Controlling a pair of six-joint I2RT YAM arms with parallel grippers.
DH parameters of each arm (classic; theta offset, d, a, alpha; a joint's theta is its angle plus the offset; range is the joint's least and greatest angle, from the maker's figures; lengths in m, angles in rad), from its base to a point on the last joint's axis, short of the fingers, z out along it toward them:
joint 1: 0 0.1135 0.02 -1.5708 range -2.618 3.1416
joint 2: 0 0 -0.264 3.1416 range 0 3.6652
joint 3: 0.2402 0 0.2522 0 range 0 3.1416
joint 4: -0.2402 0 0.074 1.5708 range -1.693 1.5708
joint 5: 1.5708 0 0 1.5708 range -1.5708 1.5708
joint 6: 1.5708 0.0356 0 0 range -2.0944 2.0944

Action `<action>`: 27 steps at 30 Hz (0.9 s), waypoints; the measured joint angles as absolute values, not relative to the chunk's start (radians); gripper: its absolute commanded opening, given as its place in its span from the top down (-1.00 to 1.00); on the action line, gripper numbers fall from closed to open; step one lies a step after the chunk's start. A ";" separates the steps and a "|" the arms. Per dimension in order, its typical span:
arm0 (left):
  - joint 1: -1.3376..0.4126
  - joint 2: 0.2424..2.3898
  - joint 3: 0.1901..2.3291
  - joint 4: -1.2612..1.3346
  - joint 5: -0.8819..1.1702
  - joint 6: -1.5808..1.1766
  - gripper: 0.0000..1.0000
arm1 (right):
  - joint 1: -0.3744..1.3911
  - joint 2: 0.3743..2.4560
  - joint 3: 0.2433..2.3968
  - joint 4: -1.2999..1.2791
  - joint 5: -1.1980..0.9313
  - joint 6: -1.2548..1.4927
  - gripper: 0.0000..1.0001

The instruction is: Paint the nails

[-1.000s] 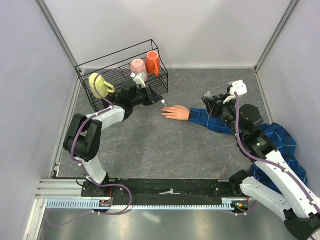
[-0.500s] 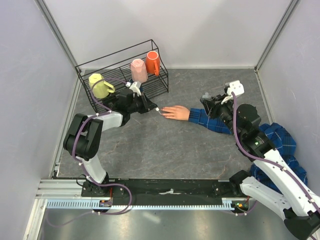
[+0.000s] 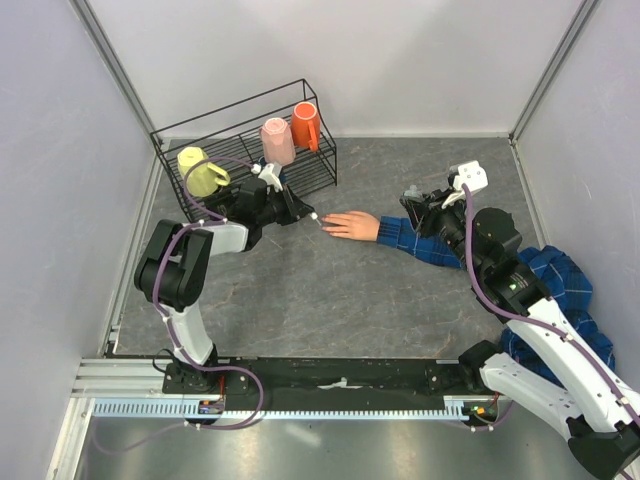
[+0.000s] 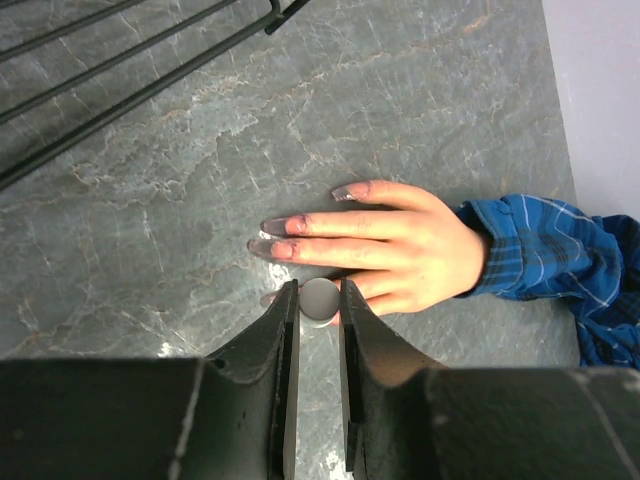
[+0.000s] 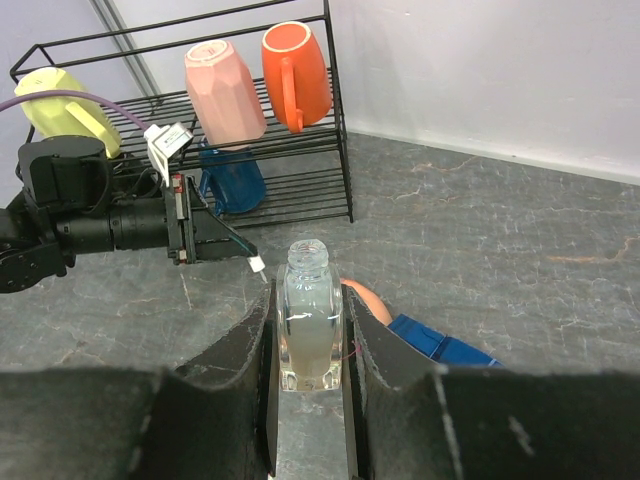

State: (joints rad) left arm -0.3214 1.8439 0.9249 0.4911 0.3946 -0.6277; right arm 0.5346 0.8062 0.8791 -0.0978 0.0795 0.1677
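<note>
The peach-pink fake hand [image 4: 400, 245] lies flat on the grey table, fingers pointing left, at the end of a blue plaid sleeve [image 4: 540, 250]. Its nails [image 4: 272, 228] at the fingertips look dark-tinted. My left gripper [image 4: 318, 290] is shut on a small white brush cap [image 4: 319, 302], seen end-on just over the tips of the lower fingers; the brush itself is hidden behind the cap. In the top view the left gripper [image 3: 300, 213] sits just left of the hand [image 3: 352, 225]. My right gripper [image 5: 308, 300] is shut on a small clear open bottle [image 5: 308, 320], held upright above the sleeve [image 3: 430, 243].
A black wire rack [image 3: 240, 140] stands at the back left, just behind the left gripper. It holds a yellow mug [image 3: 200, 172], a pink cup [image 3: 277, 140], an orange mug [image 3: 306, 124] and a blue cup [image 5: 230, 175]. Grey walls close in the table on three sides.
The left gripper has come forward from beside the rack and lowered the cap to the hand's fingertips. Over the last half second it has barely moved. The right gripper still holds the bottle.
</note>
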 measured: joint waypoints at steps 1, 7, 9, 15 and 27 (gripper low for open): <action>-0.320 1.847 0.926 0.497 0.395 -0.628 0.96 | 0.535 0.806 0.879 -0.098 0.079 0.168 1.00; -0.320 1.857 0.937 0.505 0.395 -0.628 0.96 | 0.535 0.806 0.879 -0.098 0.079 0.167 1.00; -0.320 1.861 0.938 0.509 0.394 -0.628 0.97 | 0.535 0.806 0.879 -0.098 0.078 0.168 1.00; -0.321 1.877 0.917 0.587 0.382 -0.630 0.96 | 0.535 0.806 0.879 -0.098 0.075 0.167 1.00; -0.330 1.877 0.844 0.715 0.320 -0.632 0.96 | 0.535 0.802 0.873 -0.098 0.057 0.168 1.00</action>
State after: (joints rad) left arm -0.3298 1.8771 0.8444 0.7151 0.3202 -0.6315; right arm 0.5346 0.8017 0.8734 -0.0978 0.0566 0.1677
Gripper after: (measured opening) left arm 0.238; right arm 0.300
